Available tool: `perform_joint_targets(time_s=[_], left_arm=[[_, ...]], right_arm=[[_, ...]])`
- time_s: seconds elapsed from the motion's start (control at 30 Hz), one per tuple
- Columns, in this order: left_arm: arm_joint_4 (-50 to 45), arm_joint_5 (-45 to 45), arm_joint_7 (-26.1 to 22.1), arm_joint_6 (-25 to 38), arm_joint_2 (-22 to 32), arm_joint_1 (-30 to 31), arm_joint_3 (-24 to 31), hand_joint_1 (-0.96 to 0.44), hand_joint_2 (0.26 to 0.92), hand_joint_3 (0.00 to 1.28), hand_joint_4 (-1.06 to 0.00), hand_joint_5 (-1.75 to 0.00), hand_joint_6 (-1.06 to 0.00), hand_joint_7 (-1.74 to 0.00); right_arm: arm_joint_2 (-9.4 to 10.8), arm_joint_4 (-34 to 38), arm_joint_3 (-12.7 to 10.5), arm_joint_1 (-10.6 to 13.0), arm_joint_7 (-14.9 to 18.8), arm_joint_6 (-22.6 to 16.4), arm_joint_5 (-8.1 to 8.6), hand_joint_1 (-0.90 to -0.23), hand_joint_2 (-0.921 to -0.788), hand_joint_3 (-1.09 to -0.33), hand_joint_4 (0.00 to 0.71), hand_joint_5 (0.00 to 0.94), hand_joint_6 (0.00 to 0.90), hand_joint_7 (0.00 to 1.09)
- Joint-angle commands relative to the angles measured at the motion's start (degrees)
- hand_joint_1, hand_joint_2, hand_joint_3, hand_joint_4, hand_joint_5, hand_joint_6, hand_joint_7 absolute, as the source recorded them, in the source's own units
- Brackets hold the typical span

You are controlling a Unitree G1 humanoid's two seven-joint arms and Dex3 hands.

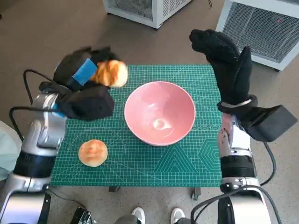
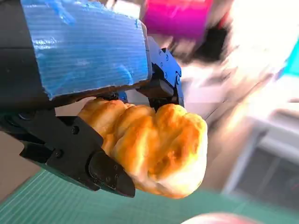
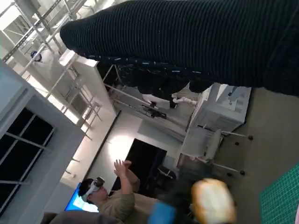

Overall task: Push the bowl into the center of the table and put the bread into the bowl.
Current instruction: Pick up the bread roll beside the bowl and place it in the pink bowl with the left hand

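Currently the left hand (image 1: 88, 70) holds a bread roll (image 1: 111, 73) in the air over the mat's far left part, just left of the bowl. In the left wrist view the black fingers (image 2: 100, 170) clamp the roll (image 2: 156, 147) from both sides, under the blue-taped back of the hand. The roll is a twisted, knotted piece, golden brown on its ridges and paler yellow in the folds, with a glossy crust (some motion blur in the head view).

The bowl (image 1: 160, 112) is pink, round and upright, and sits at about the middle of the green cutting mat (image 1: 187, 163) that covers the table. Nothing but a light reflection shows inside it.

A second bread roll (image 1: 93, 152), round, flat-topped and light brown, lies on the mat near its near left corner, well apart from the bowl.

The right hand (image 1: 224, 58) is raised past the mat's far right corner, gloved fingers extended and holding nothing.

A person (image 3: 110, 198) with one hand raised shows in the right wrist view.
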Motion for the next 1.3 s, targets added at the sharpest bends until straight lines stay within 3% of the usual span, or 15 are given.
perform_joint_targets(time_s=[0.03,0.33,0.67,0.93,1.03,1.07,1.17,1.2,1.3], left_arm=[[-5.5,-0.9,-0.8,-2.0,-2.8,0.8,-1.2,0.00,0.920,0.04,-0.75,-1.09,-0.64,-1.16],[-2.0,2.7,-4.4,-3.4,-6.5,-2.5,-7.4,0.00,0.920,0.04,-0.76,-1.06,-0.63,-1.19],[9.7,4.5,-4.0,-8.5,-10.1,-5.0,-12.1,0.00,0.920,0.04,-0.76,-1.07,-0.63,-1.18],[17.1,6.0,-3.5,-11.6,-11.9,-6.2,-14.4,0.00,0.920,0.07,-0.71,-1.14,-0.61,-1.19],[19.2,4.5,-4.7,-12.8,-12.3,-5.7,-14.4,0.00,0.921,0.14,-0.62,-1.24,-0.54,-1.25],[19.5,3.9,-5.3,-13.0,-12.4,-5.5,-14.3,0.02,0.911,0.13,-0.50,-0.92,-0.47,-0.98],[19.1,2.9,-8.0,-12.1,-12.3,-4.8,-14.0,0.03,0.897,0.07,-0.36,-0.32,-0.43,-0.41],[18.8,2.8,-8.8,-11.7,-12.2,-4.6,-14.0,0.00,0.871,0.05,-0.26,-0.20,-0.38,-0.27],[17.7,3.0,-10.5,-10.7,-12.0,-4.4,-14.0,-0.07,0.832,0.02,-0.15,-0.08,-0.32,-0.11]], right_arm=[[-0.2,-0.2,0.0,1.8,0.1,0.9,-0.25,-0.668,-0.921,-0.733,0.210,0.002,0.058,0.54],[-0.3,-1.2,0.1,2.4,-0.2,0.9,-0.47,-0.671,-0.921,-0.731,0.211,0.002,0.059,0.54],[-0.7,-2.0,-0.2,3.3,-0.4,0.9,-0.38,-0.679,-0.921,-0.725,0.215,0.003,0.062,0.54],[-0.8,-2.5,-0.3,4.0,-1.0,0.6,-0.65,-0.679,-0.921,-0.719,0.218,0.004,0.067,0.54],[-0.9,-2.8,-0.4,4.3,-1.4,0.4,-0.81,-0.680,-0.921,-0.716,0.220,0.005,0.070,0.53],[-0.9,-2.9,-0.3,4.4,-1.4,0.4,-0.85,-0.680,-0.921,-0.715,0.221,0.005,0.072,0.53],[-0.9,-3.0,-0.4,4.5,-1.8,0.3,-0.96,-0.680,-0.921,-0.714,0.221,0.004,0.075,0.53],[-0.9,-3.0,-0.4,4.5,-1.9,0.3,-1.00,-0.679,-0.921,-0.713,0.221,0.004,0.076,0.53],[-0.9,-3.0,-0.4,4.6,-2.1,0.3,-1.11,-0.678,-0.921,-0.712,0.220,0.004,0.079,0.52]])
